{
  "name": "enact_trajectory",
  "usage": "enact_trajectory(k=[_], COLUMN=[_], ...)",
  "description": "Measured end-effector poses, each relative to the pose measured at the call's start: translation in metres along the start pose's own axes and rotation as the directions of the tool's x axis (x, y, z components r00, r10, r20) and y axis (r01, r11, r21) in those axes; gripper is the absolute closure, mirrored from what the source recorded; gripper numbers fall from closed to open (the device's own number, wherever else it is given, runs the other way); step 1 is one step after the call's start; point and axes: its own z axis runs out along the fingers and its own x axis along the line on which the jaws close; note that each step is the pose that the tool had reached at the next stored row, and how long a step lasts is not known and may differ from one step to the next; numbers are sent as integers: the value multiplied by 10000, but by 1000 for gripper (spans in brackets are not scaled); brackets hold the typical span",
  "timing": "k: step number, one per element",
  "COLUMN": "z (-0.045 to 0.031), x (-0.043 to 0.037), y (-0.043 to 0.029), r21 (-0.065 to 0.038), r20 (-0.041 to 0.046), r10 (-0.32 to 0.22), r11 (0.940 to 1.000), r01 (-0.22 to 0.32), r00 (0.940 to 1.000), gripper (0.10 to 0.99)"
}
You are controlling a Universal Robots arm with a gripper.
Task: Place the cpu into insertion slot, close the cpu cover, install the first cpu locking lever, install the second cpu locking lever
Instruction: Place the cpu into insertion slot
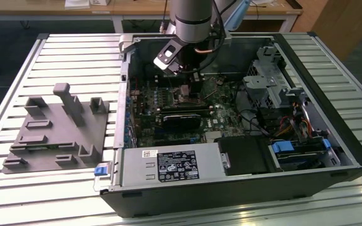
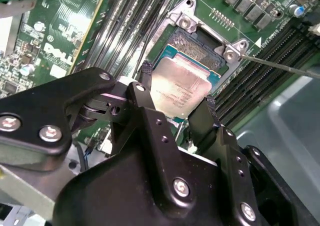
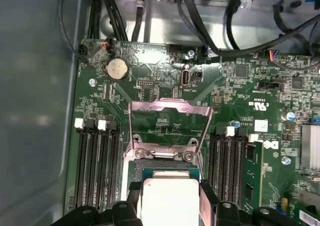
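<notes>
Open computer case (image 1: 332, 136) with a white printed label (image 1: 176, 167) on its power-supply box. Inside lies the green circuit board (image 3: 165, 86), lettered in white. The gripper (image 2: 177, 86) has its jaws clamped on the cpu (image 2: 182, 81), which is faintly printed on top and sits over the insertion slot (image 2: 200, 43). The cpu cover (image 3: 169, 106) is swung open.

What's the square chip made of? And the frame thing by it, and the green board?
Chip: dull silvery metal top, most likely; it catches light softly. Cover: thin bare metal, with bright glinting edges. Board: green and glossy, probably lacquered laminate.
</notes>
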Motion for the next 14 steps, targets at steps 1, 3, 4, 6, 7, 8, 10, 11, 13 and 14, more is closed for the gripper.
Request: enact_trajectory(k=[1,3,4,6,7,8,10,11,13,14], z=[18,52,68,94,102,109,127,142,169,182], x=[0,1,1,2,2,2,3,3,4,5], y=[-3,-6,-7,-10,-12,-15,-22,-24,-28,-30], r21=[1,0,0,0,0,0,0,-1,3,4], r20=[1,0,0,-1,0,0,0,-1,4,3], r10=[-1,-2,-2,0,1,3,2,1,1,2], r11=[10000,10000,10000,10000,10000,10000,10000,10000,10000,10000], r01=[1,2,2,0,-1,-3,-2,-1,-1,-2], r00=[10000,10000,10000,10000,10000,10000,10000,10000,10000,10000], gripper=[545,545,545,545,545,545,545,545,545,545])
